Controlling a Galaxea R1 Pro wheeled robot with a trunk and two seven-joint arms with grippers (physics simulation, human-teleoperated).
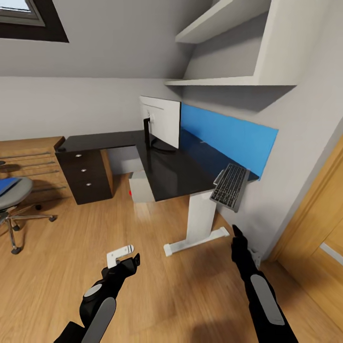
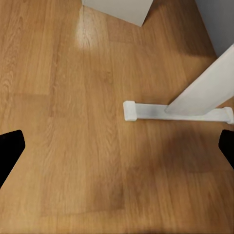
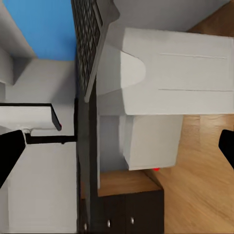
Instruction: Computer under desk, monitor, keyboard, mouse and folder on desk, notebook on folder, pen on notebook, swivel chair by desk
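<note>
A: The chair [image 1: 14, 200] is cut off by the head view's left edge. Only part of the seat and base shows, with a sliver of blue on it, too little to name.

B: The computer [image 1: 141, 186] sits half hidden under the desk [image 1: 176, 171].

A: The keyboard [image 1: 230, 186] overhangs the desk's right end; its support is hidden.

B: In both wrist views, fingertips [image 2: 10, 148] are clipped by the edges.

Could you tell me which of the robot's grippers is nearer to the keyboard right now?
The right gripper: it is raised just below the keyboard, which overhangs the desk end. The left gripper sits lower and further left, over the floor.
</note>
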